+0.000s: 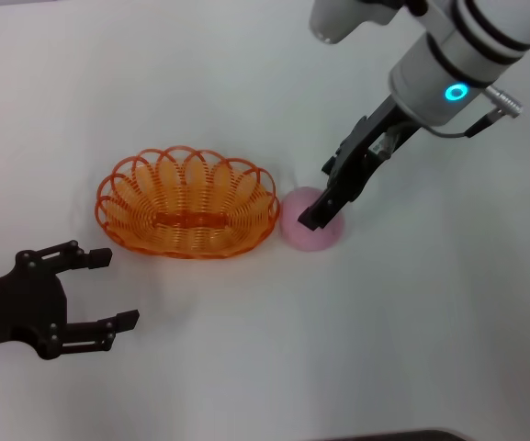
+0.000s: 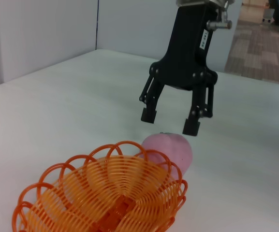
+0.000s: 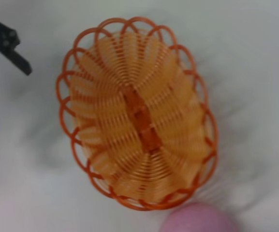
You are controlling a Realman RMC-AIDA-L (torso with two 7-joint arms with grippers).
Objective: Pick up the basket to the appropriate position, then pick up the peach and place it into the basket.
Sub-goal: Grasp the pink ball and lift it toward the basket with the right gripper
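Note:
The orange woven basket [image 1: 187, 204] stands empty on the white table, left of centre. The pink peach [image 1: 311, 233] lies on the table just beside the basket's right end. My right gripper [image 1: 323, 197] is open and hangs right over the peach. In the left wrist view its fingertips [image 2: 191, 127] are a little above the peach [image 2: 170, 150], one to each side, not touching it. My left gripper [image 1: 113, 289] is open and empty at the front left, short of the basket. The right wrist view looks down on the basket [image 3: 139, 113] and the peach's edge [image 3: 199, 220].
The white table [image 1: 430, 349] stretches to the front and right. One left gripper finger [image 3: 11, 46] shows in the right wrist view, apart from the basket's rim. Pale wall panels [image 2: 42, 34] stand behind the table's far edge.

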